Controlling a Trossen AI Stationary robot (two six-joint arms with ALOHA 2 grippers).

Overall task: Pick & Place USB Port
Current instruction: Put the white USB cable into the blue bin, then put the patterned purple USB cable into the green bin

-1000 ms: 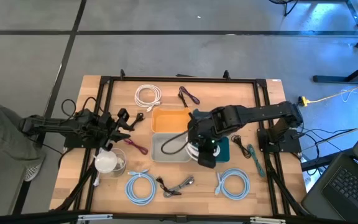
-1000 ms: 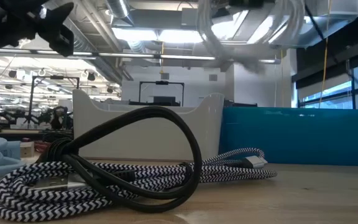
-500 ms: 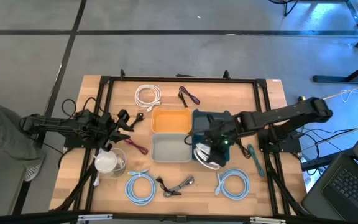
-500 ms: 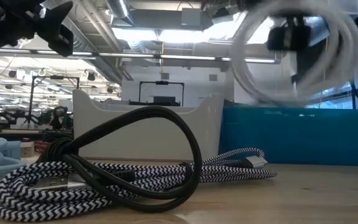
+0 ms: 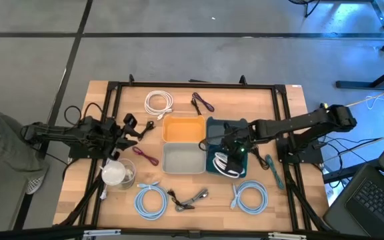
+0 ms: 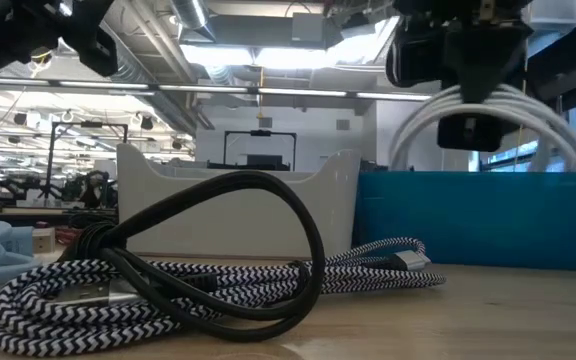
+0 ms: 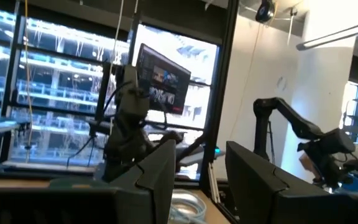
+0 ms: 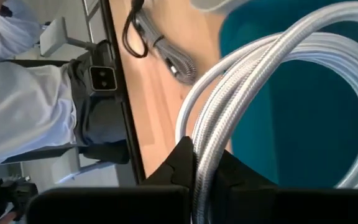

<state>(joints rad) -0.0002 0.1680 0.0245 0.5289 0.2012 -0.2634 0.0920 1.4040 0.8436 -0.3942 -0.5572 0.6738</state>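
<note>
My right gripper [image 5: 227, 155] is shut on a coiled white braided cable [image 5: 224, 163] over the teal bin [image 5: 240, 127] at the table's middle right. In the low view the coil [image 6: 498, 115] hangs below the gripper [image 6: 468, 85], its lower part behind the teal bin's near wall [image 6: 468, 220]. My left gripper [image 5: 135, 130] waits open and empty above the table's left side; its fingers [image 7: 160, 180] stand apart in the left wrist view. My right gripper pinches several strands of the white coil [image 8: 199, 140] together between its two fingers [image 8: 182, 163]. The fingers come from above, pointing down, and lie across the strands. The coil hangs below them as an open loop [image 8: 316, 74] over the teal bin's inside [image 8: 291, 118].
A grey bin [image 5: 182, 160] and an orange bin [image 5: 182, 130] stand left of the teal one. Loose cables lie around: a white coil [image 5: 159, 101], two light-blue coils [image 5: 151, 200] [image 5: 251, 197], a black-and-white braided cable [image 6: 168, 290]. A white cup [image 5: 117, 173] stands near my left gripper.
My right gripper has carried the white coil a little toward the table's right edge and down, from above the bins' tops to low over the teal bin. The coil has swung and now hangs with its lower part inside the bin.
</note>
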